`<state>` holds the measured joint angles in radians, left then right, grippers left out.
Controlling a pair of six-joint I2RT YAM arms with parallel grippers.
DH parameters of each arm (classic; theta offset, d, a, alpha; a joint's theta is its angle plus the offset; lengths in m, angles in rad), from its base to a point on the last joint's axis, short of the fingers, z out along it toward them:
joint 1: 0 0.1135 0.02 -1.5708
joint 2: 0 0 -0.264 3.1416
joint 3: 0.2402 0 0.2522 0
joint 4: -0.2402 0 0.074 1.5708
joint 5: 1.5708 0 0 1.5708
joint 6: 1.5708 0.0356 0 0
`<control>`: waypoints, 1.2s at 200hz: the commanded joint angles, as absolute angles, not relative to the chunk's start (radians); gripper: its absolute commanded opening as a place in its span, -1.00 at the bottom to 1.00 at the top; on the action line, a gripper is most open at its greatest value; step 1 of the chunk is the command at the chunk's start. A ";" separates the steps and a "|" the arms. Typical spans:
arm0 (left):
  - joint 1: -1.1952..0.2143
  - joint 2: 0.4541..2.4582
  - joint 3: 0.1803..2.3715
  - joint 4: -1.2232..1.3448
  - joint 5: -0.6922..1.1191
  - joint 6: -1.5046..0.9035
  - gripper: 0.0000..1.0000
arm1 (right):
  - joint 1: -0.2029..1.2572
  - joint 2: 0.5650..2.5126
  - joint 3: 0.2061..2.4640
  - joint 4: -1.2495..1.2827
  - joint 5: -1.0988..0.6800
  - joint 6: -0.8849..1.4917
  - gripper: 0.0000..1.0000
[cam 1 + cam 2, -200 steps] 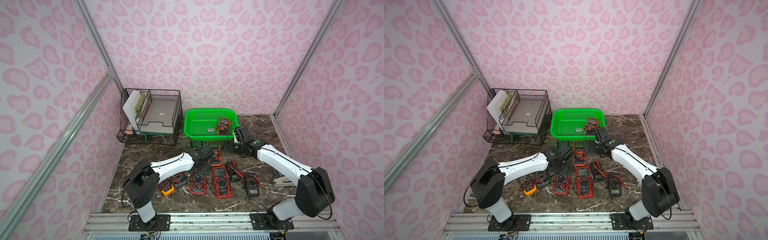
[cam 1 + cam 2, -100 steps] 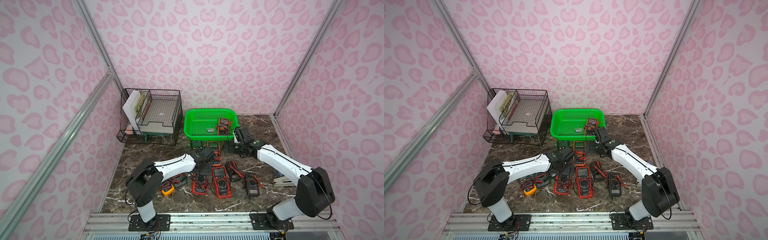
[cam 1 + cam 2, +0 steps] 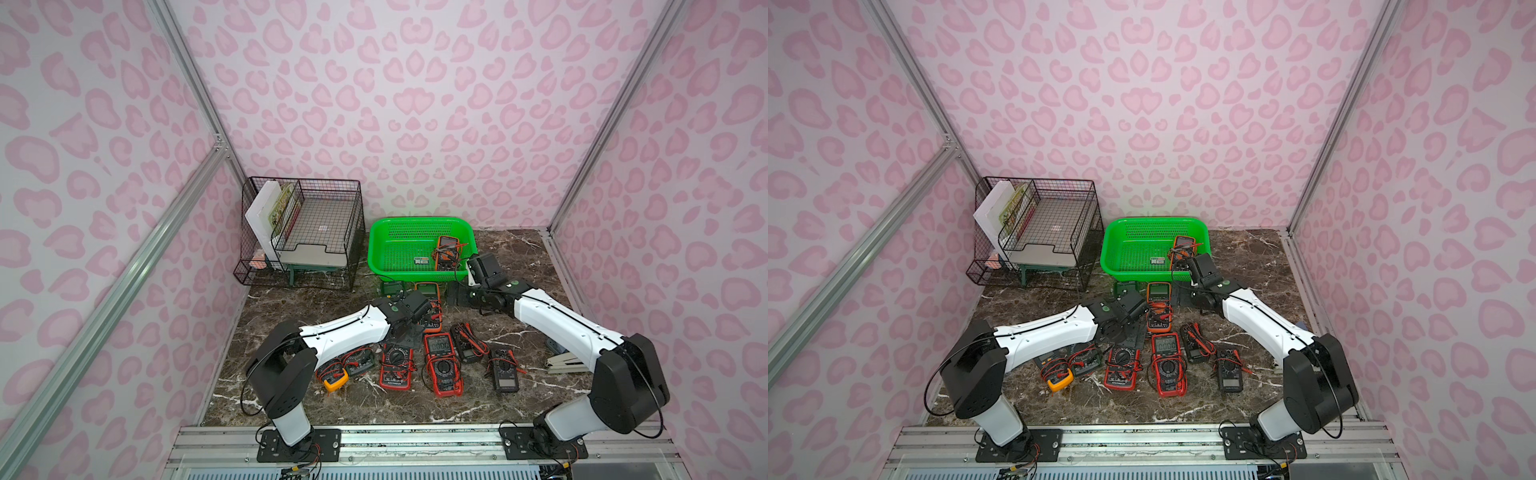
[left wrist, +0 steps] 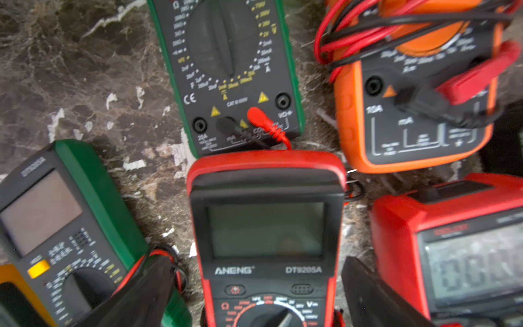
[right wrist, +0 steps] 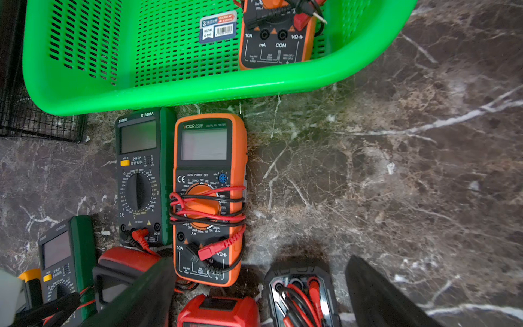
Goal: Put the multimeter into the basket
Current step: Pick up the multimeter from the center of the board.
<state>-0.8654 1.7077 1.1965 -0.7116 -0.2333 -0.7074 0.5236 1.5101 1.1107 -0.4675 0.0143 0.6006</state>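
Left gripper [image 4: 257, 266] wide open, fingers either side of red meter [image 4: 266, 226] on table [image 3: 519, 253], no grip, right gripper [image 5: 260, 260] open and empty beside basket [image 3: 419, 226], orange meter [image 3: 446, 249] inside it, by its right wall

The left arm [image 3: 345, 328] and right arm [image 3: 557, 320] stretch forward and inward (both held low). The left gripper [image 4: 257, 266] and the right gripper [image 5: 260, 263] have jaws spread wide, holding nothing.
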 commanded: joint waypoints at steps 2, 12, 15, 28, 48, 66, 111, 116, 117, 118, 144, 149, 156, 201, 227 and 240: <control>-0.867 1.711 1.197 -0.729 -0.244 -0.718 0.97 | 0.526 1.514 1.121 -0.462 0.018 0.598 0.98; -0.867 1.714 1.195 -0.722 -0.238 -0.718 0.97 | 0.525 1.516 1.124 -0.462 0.017 0.597 0.98; -0.867 1.715 1.194 -0.720 -0.234 -0.717 0.97 | 0.525 1.518 1.124 -0.462 0.018 0.597 0.98; -0.867 1.715 1.188 -0.702 -0.219 -0.710 0.97 | 0.524 1.521 1.127 -0.464 0.018 0.594 0.97; -0.868 1.711 1.183 -0.686 -0.208 -0.708 0.97 | 0.525 1.522 1.131 -0.466 0.018 0.592 0.98; -0.868 1.713 1.181 -0.682 -0.207 -0.710 0.97 | 0.525 1.526 1.133 -0.468 0.017 0.591 0.98; -0.874 1.723 1.164 -0.666 -0.189 -0.715 0.97 | 0.525 1.531 1.132 -0.470 0.018 0.589 0.98; -0.874 1.725 1.163 -0.664 -0.189 -0.716 0.97 | 0.525 1.530 1.133 -0.471 0.018 0.589 0.98; -0.874 1.724 1.163 -0.664 -0.189 -0.716 0.97 | 0.525 1.530 1.132 -0.471 0.017 0.589 0.98; -0.874 1.725 1.162 -0.665 -0.189 -0.716 0.97 | 0.525 1.531 1.132 -0.470 0.018 0.589 0.98; -0.876 1.738 1.158 -0.660 -0.188 -0.722 0.97 | 0.525 1.530 1.136 -0.475 0.018 0.585 0.97; -0.877 1.741 1.158 -0.660 -0.187 -0.724 0.97 | 0.526 1.530 1.137 -0.476 0.019 0.584 0.98; -0.877 1.746 1.157 -0.659 -0.188 -0.724 0.97 | 0.525 1.529 1.138 -0.476 0.021 0.584 0.98; -0.877 1.777 1.159 -0.651 -0.199 -0.722 0.97 | 0.525 1.525 1.138 -0.484 0.020 0.579 0.98; -0.877 1.788 1.157 -0.645 -0.202 -0.716 0.97 | 0.525 1.524 1.139 -0.489 0.024 0.577 0.98; -0.877 1.790 1.155 -0.643 -0.202 -0.711 0.93 | 0.524 1.523 1.141 -0.492 0.023 0.575 0.98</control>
